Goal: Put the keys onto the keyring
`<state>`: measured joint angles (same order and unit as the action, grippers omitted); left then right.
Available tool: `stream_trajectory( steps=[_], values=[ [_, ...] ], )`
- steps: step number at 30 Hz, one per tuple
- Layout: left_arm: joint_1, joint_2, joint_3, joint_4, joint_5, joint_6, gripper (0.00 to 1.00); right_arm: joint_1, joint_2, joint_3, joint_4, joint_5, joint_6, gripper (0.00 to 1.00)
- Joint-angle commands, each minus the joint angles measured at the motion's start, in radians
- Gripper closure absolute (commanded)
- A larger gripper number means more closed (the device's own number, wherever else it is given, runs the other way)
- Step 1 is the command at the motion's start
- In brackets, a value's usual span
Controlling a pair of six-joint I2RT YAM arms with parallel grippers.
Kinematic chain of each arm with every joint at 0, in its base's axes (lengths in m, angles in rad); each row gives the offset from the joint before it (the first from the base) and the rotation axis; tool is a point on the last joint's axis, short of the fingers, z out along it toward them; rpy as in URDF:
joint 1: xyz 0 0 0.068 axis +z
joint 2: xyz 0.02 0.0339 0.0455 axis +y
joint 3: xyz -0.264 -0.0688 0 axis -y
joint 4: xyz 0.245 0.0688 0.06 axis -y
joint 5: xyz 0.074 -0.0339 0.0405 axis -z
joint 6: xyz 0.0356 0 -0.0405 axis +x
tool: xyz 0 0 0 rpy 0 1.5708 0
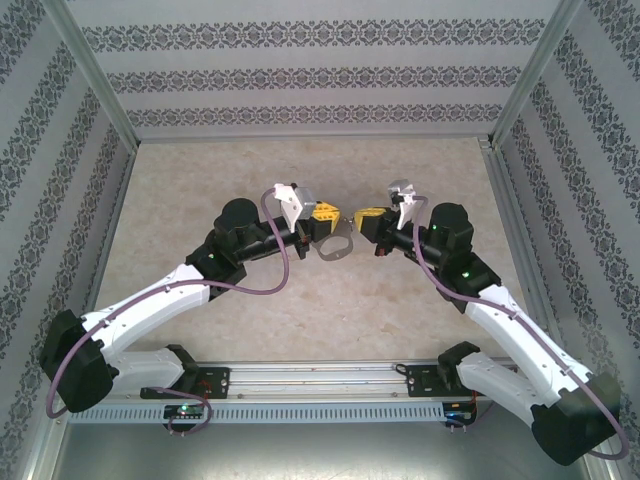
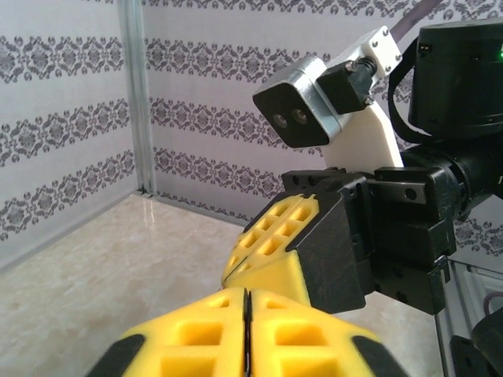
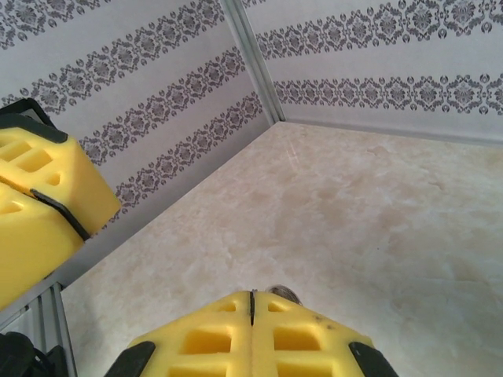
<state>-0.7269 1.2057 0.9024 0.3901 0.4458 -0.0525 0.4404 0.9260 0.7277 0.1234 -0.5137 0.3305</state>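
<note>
We're reading left hand [image 1: 333,214] and right hand [image 1: 358,215] both pinched together, keyring [image 1: 337,247] sitting at their 6 o'clock, threading looking undone.

Keyring [image 1: 338,248] — too small (and blurry) to tell its detail

lab booth: wallpapered panels [image 1: 320,80], aluminium frame [image 1: 95,72]

We see the keyring [image 1: 335,248], a flat grey metal loop with an open middle, small and slanted, near the middle of the table [image 1: 300,330]; whether it lies flat on it we cannot tell.
</note>
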Motion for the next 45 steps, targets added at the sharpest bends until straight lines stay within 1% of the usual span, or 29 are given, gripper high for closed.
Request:
stream_trajectory(
  steps=[1,2,3,8,15,21,28,35,39,45],
  values=[
    [-0.017,-0.039,-0.018,0.009,-0.062,-0.016,0.79,-0.003,0.008,0.025,0.048,-0.024,0.017,1.00],
    [-0.016,-0.038,-0.020,-0.003,-0.074,-0.017,0.74,-0.001,0.010,0.028,0.047,-0.028,0.020,1.00],
    [-0.016,-0.036,-0.018,-0.012,-0.079,-0.016,0.71,-0.002,0.012,0.031,0.047,-0.030,0.022,1.00],
    [-0.016,0.000,-0.013,-0.044,-0.058,-0.016,0.65,0.009,0.011,0.040,0.044,-0.035,0.030,1.00],
    [-0.029,0.048,-0.007,-0.052,-0.029,-0.014,0.64,0.028,0.009,0.053,0.038,-0.027,0.031,1.00],
    [-0.035,0.052,-0.033,-0.019,-0.045,-0.019,0.64,0.050,0.018,0.066,0.039,-0.021,0.029,1.00],
    [-0.050,0.014,-0.060,-0.023,-0.126,-0.001,0.63,0.062,0.027,0.074,0.032,0.000,0.031,1.00],
    [-0.111,-0.014,-0.078,-0.040,-0.183,0.023,0.62,0.075,0.020,0.074,0.018,0.024,0.032,1.00],
    [-0.135,-0.012,-0.097,-0.014,-0.244,0.030,0.62,0.079,0.020,0.075,0.019,0.024,0.033,1.00],
    [-0.138,-0.007,-0.124,0.040,-0.338,0.044,0.65,0.090,0.017,0.080,0.022,0.018,0.033,1.00]
  ],
)
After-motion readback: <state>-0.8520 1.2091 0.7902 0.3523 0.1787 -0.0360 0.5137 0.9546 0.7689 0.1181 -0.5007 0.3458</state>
